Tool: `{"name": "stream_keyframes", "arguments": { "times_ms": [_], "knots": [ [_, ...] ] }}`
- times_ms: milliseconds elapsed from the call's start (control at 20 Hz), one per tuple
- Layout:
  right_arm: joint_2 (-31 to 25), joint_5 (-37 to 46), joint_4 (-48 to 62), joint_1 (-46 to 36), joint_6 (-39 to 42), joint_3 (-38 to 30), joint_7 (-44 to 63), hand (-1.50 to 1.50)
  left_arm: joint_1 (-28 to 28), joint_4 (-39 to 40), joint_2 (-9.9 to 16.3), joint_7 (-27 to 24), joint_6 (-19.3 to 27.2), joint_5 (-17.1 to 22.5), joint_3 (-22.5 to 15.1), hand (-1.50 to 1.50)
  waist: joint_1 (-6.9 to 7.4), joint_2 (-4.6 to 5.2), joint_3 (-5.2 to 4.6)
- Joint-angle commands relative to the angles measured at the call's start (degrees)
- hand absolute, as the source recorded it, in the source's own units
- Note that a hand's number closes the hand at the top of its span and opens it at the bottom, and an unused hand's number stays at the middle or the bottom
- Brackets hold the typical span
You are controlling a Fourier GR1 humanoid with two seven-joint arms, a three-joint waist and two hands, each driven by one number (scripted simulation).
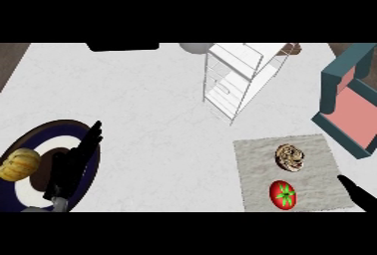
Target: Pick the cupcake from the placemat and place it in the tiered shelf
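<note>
The cupcake [290,157] lies on the placemat [254,159], with a tomato [282,194] just below it, and the white tiered shelf [234,79] stands above the placemat. Far left of the placemat, a dark plate [33,137] holds a yellow pumpkin [18,165], and the left hand [72,169] rests over this plate with straight fingers. The right hand [358,193] shows at the placemat's right edge, its fingers straight and holding nothing.

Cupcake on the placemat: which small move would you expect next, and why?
Probably the right hand moves up and left toward the cupcake. The cupcake lies untouched on the placemat, above the tomato, and only this hand's fingers show, at the mat's lower right corner, holding nothing. The left hand rests open over the plate.
</note>
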Motion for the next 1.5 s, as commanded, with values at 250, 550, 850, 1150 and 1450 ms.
{"name": "stream_keyframes", "arguments": {
  "times_ms": [250, 550, 850, 1150, 1450],
  "knots": [
    [-8.60, 9.64, -19.10, 2.55, 2.83, 11.50, 27.12, -1.50, -0.73, 0.33, -1.37, -0.51, -1.77, -2.34, -1.52, 0.00, 3.83, 0.53, -0.17],
    [-24.60, 20.53, -15.65, 5.37, 11.89, 12.39, 45.52, -1.50, -2.52, 0.40, -1.87, -0.05, -2.02, -2.79, -1.97, 0.00, 5.41, 1.37, -0.58],
    [-30.36, 27.98, -16.11, -5.16, 22.09, 16.59, 68.95, -1.50, -3.54, 2.19, -3.98, -1.11, -2.04, -4.17, -3.40, 0.00, 6.92, 1.38, -0.34],
    [-20.74, 29.83, -12.54, -20.31, 29.06, 25.33, 79.74, -1.50, -5.42, 3.59, -2.45, 0.47, -4.78, -2.24, -0.75, 0.00, 6.59, 1.00, -0.06],
    [-12.67, 30.77, -2.48, -26.06, 30.89, 26.95, 81.59, -1.50, -4.43, 2.72, -2.87, 0.51, -4.21, -3.10, -1.09, 0.00, 5.79, 0.70, -0.10]
  ]
}}
